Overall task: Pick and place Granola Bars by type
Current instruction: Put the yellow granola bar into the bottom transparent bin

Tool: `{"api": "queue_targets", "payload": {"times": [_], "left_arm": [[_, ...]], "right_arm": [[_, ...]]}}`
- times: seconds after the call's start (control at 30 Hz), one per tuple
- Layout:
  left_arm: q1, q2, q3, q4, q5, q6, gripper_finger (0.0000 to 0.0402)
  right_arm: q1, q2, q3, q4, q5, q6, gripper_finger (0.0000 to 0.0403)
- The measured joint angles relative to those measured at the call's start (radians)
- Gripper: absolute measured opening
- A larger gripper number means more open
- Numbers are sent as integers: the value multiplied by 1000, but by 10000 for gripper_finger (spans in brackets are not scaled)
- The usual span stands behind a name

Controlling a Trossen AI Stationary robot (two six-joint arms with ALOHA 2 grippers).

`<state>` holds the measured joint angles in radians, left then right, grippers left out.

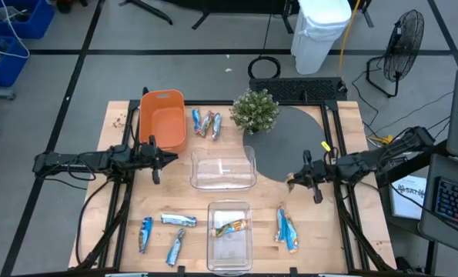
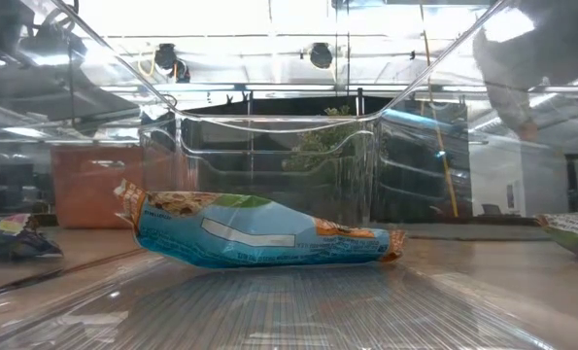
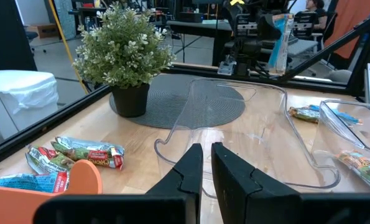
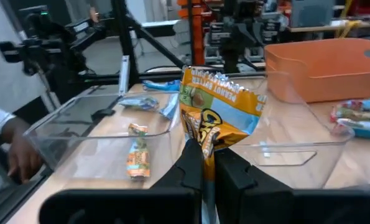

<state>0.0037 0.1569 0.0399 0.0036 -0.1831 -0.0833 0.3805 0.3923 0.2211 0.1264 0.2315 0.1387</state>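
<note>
My right gripper [image 4: 203, 163] is shut on a blue-and-gold granola bar [image 4: 219, 109]. It hovers at the near edge of the round dark mat [image 1: 290, 146], right of the middle clear bin [image 1: 223, 171]. My left gripper [image 3: 207, 163] is shut on nothing and hangs between the orange bin [image 1: 162, 119] and that clear bin. The near clear bin [image 1: 229, 245] has one blue bar [image 2: 259, 233] lying flat on its floor. Loose bars lie in three groups: far [image 1: 205, 123], near left [image 1: 175, 231] and near right [image 1: 286, 229]. My right gripper pinches the blue-and-gold bar between its two fingers at one end of the wrapper [image 4: 204, 142]. The bar stands out beyond the fingertips and is lifted clear of the table. Its free, crimped end [image 4: 219, 79] points away from the wrist.
A potted plant [image 1: 255, 111] stands at the far edge of the mat. A person's hand [image 4: 17, 155] shows beyond the near clear bin in the right wrist view. Bare wood lies between the two clear bins and around the near bar groups.
</note>
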Motion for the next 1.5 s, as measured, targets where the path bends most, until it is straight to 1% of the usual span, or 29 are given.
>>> {"api": "queue_targets", "payload": {"times": [0.2, 0.43, 0.63, 0.73, 1.07, 1.3, 1.5], "left_arm": [[0, 0, 0, 0, 0, 0, 37], [0, 0, 0, 0, 0, 0, 37], [0, 0, 0, 0, 0, 0, 37], [0, 0, 0, 0, 0, 0, 37], [0, 0, 0, 0, 0, 0, 37], [0, 0, 0, 0, 0, 0, 37], [0, 0, 0, 0, 0, 0, 37]], "right_arm": [[0, -79, 0, -35, -1, -43, 8], [0, -113, 0, -42, -10, -113, 8], [0, -156, 0, -75, -50, -125, 8], [1, -176, -1, -102, -52, -115, 8], [1, -275, -74, -87, -53, -100, 8], [1, -333, -77, -58, -79, -98, 8], [1, -345, -77, -18, -106, -114, 8]]}}
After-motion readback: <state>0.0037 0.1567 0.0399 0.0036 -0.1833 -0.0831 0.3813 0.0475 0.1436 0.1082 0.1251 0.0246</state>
